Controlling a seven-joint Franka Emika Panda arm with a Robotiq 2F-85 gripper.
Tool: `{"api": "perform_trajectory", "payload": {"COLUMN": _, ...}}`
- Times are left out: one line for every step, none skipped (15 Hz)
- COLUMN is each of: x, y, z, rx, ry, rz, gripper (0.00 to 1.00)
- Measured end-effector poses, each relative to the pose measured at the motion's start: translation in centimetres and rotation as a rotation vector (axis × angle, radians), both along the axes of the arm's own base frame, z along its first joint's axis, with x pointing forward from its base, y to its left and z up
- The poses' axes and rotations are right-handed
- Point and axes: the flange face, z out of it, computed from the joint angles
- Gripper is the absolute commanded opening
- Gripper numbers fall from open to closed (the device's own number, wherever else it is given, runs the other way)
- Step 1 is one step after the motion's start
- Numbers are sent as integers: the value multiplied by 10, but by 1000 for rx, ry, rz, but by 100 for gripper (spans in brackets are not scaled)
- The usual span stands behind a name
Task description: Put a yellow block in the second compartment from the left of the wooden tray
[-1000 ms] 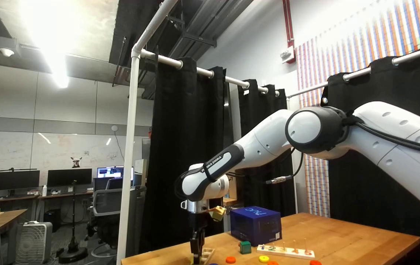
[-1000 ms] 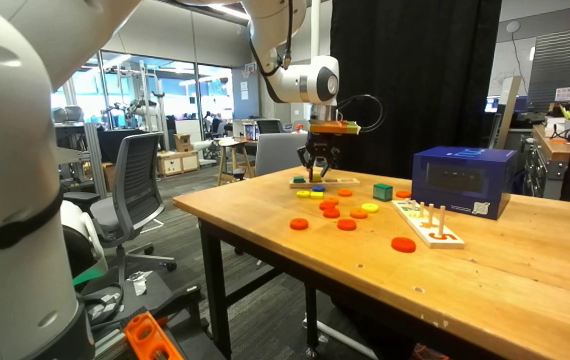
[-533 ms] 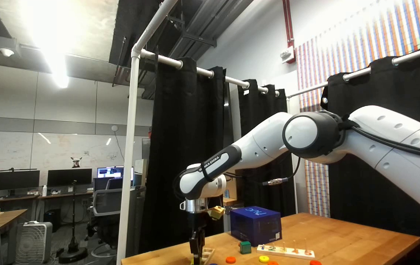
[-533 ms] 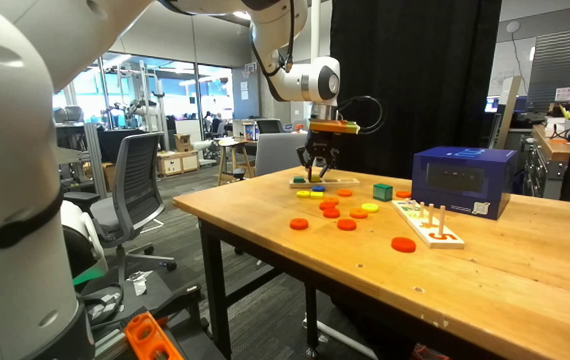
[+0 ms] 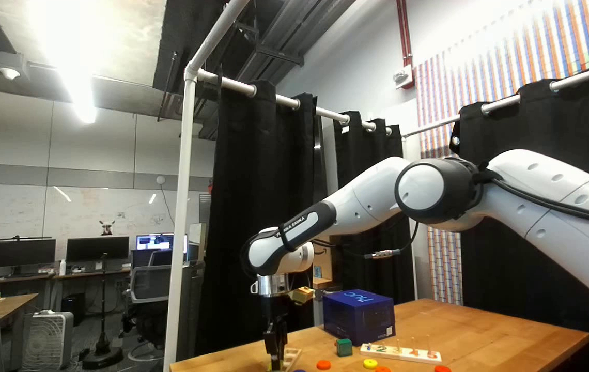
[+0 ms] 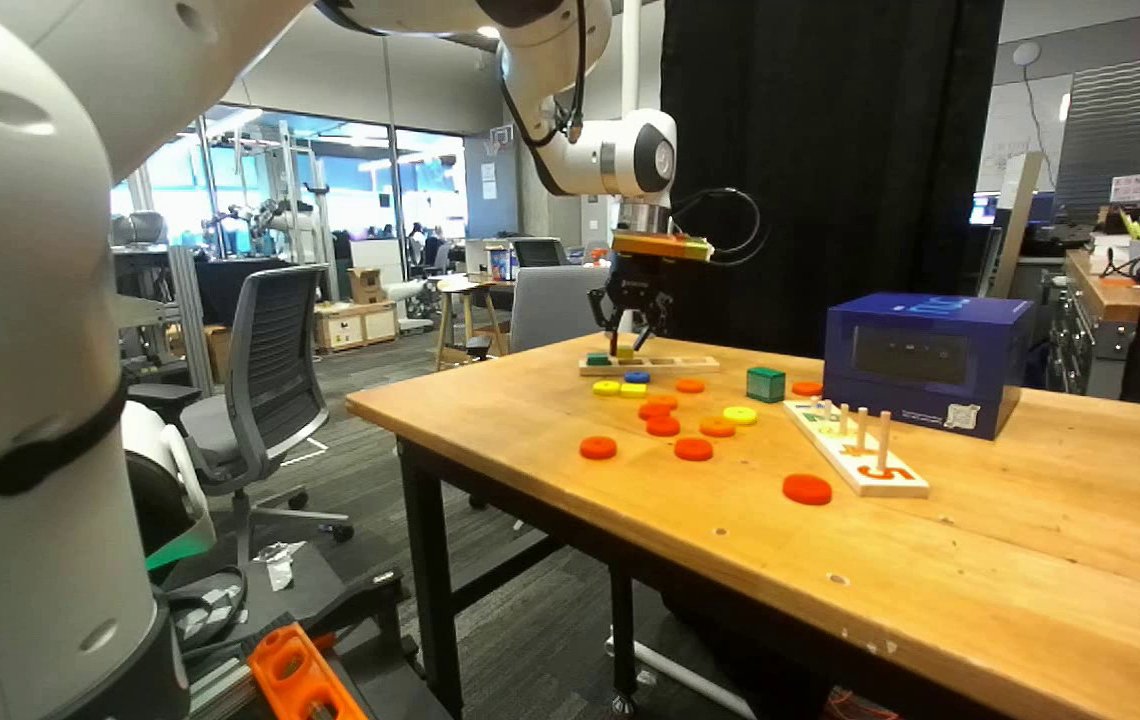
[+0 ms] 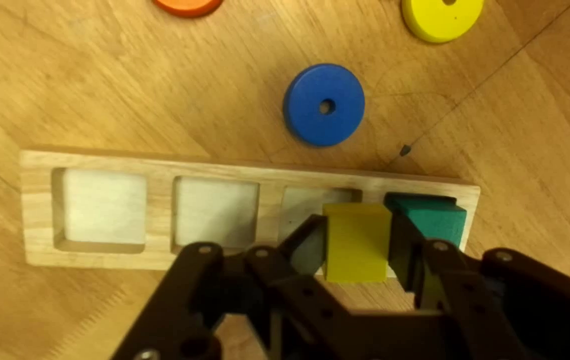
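Observation:
The wooden tray [image 7: 205,167] has a row of square compartments. It also shows in both exterior views [image 5: 292,356] [image 6: 675,367]. A green block [image 7: 437,217] sits in the end compartment at the right of the wrist view. My gripper [image 7: 357,240] is shut on a yellow block [image 7: 357,250], with a finger on each side. The block is above the tray, over the compartment beside the green block and the divider between them. In the exterior views the gripper [image 5: 275,356] [image 6: 625,345] points down at the tray. The two other compartments in the wrist view are empty.
A blue ring [image 7: 324,105] and a yellow ring [image 7: 442,17] lie near the tray. A flat yellow piece [image 6: 633,390] and several orange rings lie on the table. A green cube [image 6: 766,384], a numbered peg board [image 6: 855,450] and a blue box [image 6: 930,365] stand further off.
The gripper has risen slightly with the yellow block and shifted a little toward the tray's green-block end. The tray and the other objects have not visibly moved.

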Motion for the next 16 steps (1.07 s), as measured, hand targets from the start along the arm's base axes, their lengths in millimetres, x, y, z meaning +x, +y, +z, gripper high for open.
{"api": "perform_trajectory", "payload": {"x": 0, "y": 0, "z": -1, "rx": -2, "ry": 5, "rz": -2, "gripper": 19}}
{"api": "perform_trajectory", "payload": {"x": 0, "y": 0, "z": -1, "rx": -4, "ry": 10, "rz": -4, "gripper": 19}}
{"api": "perform_trajectory", "payload": {"x": 1, "y": -1, "z": -2, "rx": -5, "ry": 13, "rz": -7, "gripper": 24}}
{"api": "perform_trajectory", "payload": {"x": 1, "y": -1, "z": -4, "rx": -5, "ry": 15, "rz": -10, "gripper": 61}}
{"api": "perform_trajectory", "payload": {"x": 2, "y": -1, "z": -5, "rx": -7, "ry": 18, "rz": -13, "gripper": 62}}
{"api": "perform_trajectory", "payload": {"x": 2, "y": -1, "z": -6, "rx": -9, "ry": 23, "rz": -18, "gripper": 67}}
{"api": "perform_trajectory", "payload": {"x": 2, "y": -1, "z": -6, "rx": -10, "ry": 27, "rz": -22, "gripper": 76}}
{"api": "perform_trajectory", "payload": {"x": 3, "y": -1, "z": -6, "rx": -11, "ry": 29, "rz": -26, "gripper": 82}}
{"api": "perform_trajectory", "payload": {"x": 3, "y": -2, "z": -6, "rx": -12, "ry": 31, "rz": -28, "gripper": 89}}
{"api": "perform_trajectory", "payload": {"x": 4, "y": -2, "z": -6, "rx": -13, "ry": 33, "rz": -31, "gripper": 98}}
{"api": "perform_trajectory", "payload": {"x": 4, "y": -2, "z": -6, "rx": -14, "ry": 35, "rz": -34, "gripper": 100}}
{"api": "perform_trajectory", "payload": {"x": 5, "y": -2, "z": -6, "rx": -14, "ry": 36, "rz": -36, "gripper": 100}}
{"api": "perform_trajectory", "payload": {"x": 5, "y": -2, "z": -6, "rx": -14, "ry": 36, "rz": -39, "gripper": 100}}
{"api": "perform_trajectory", "payload": {"x": 5, "y": -2, "z": -5, "rx": -15, "ry": 36, "rz": -43, "gripper": 100}}
{"api": "perform_trajectory", "payload": {"x": 5, "y": -1, "z": -4, "rx": -15, "ry": 35, "rz": -47, "gripper": 100}}
{"api": "perform_trajectory", "payload": {"x": 6, "y": 0, "z": -1, "rx": -15, "ry": 34, "rz": -51, "gripper": 100}}
